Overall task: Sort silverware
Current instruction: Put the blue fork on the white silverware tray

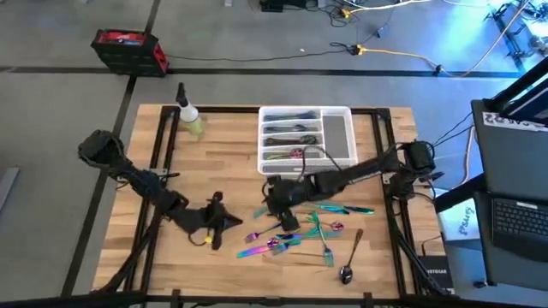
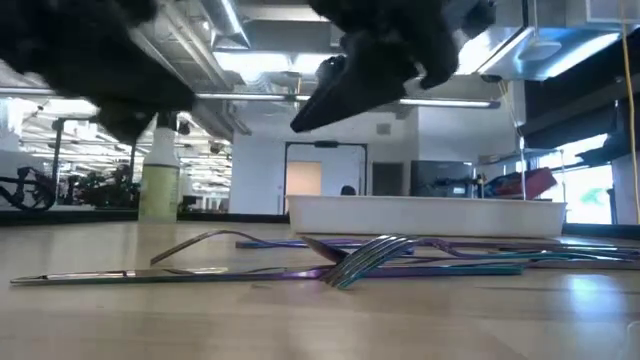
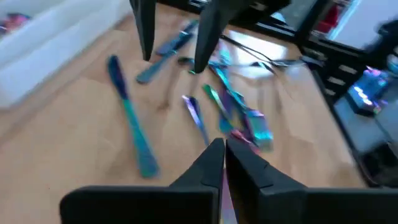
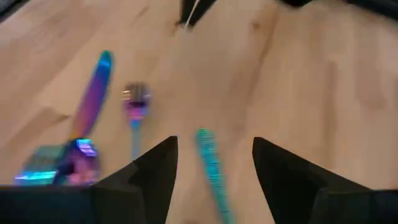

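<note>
The scattered iridescent rainbow-finished forks, spoons and knives (image 1: 300,233) lie toward the wooden table's (image 1: 223,154) near edge, with a darker spoon (image 1: 349,263) nearest it. The right gripper (image 1: 289,224) hovers over the pile's left part, fingers spread wide, holding nothing. The left gripper (image 1: 233,222) sits just left of the pile, fingers pressed together, empty. Bare wood lies between the pile and the white compartmented plastic tray (image 1: 338,137).
</note>
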